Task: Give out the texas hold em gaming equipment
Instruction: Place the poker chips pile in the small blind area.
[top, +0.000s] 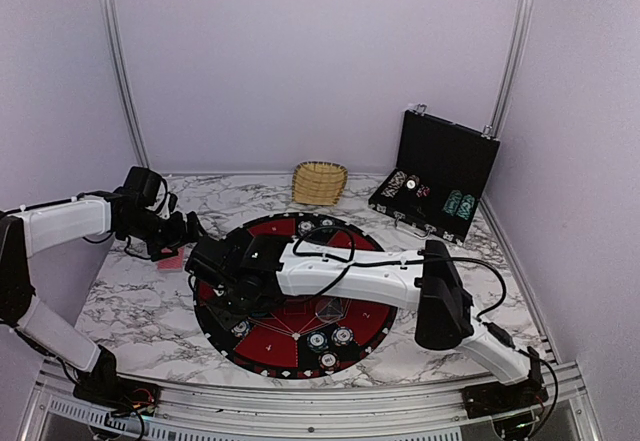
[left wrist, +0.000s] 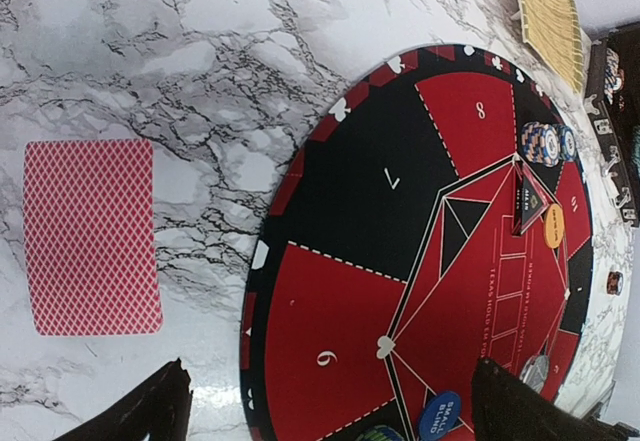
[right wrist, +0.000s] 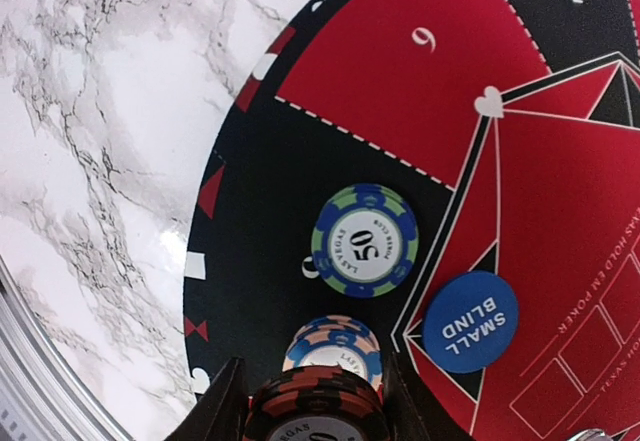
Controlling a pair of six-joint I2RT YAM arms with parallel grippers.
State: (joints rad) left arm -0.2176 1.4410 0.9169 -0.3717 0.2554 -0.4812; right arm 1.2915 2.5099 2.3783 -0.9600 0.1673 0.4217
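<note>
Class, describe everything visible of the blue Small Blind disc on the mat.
The blue disc is round, flat and smooth-looking, like plastic, with SMALL BLIND in white capitals. It lies flat on the round mat, over a small black triangle edged with white lines in the red centre. The 50 chip sits close by, not touching; nothing else touches it.

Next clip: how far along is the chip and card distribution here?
Done: chips sit in several sectors of the mat, with the small blind button. In hand: the right gripper holds a dark red stack over the mat's left side; the left gripper hangs open above the cards, one undealt pile. Left: spare chips wait in the case.
</note>
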